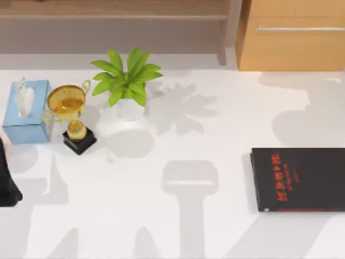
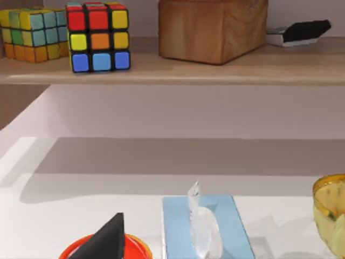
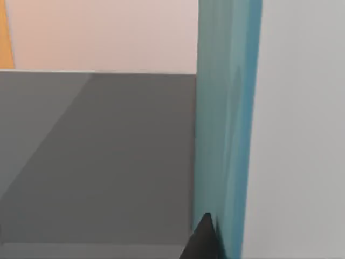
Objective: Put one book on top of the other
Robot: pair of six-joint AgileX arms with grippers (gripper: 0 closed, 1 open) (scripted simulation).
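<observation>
The right gripper (image 3: 202,237) shows as a single dark finger tip pressed against the teal book (image 3: 226,118). The book stands on edge right in front of that wrist camera, its cover running up the frame, with a grey plane on one side and a pale one on the other. I cannot tell whether the fingers are clamped on it, since just one tip is in sight.

The left gripper (image 2: 105,240) also shows one dark finger tip, over something red and orange, so I cannot tell whether it is open or closed. From above, the left arm (image 1: 6,181) sits at the left edge of the surface (image 1: 178,226).

The black book (image 1: 299,179) lies flat on the surface at the right edge, red lettering up, running out of frame.

At the far left stand a blue tissue box (image 1: 26,110), a gold trophy (image 1: 67,108) on a black base, and a potted plant (image 1: 126,86). On the shelf (image 2: 172,70) behind are two puzzle cubes (image 2: 98,36), a wooden block and a small black-and-white object.
</observation>
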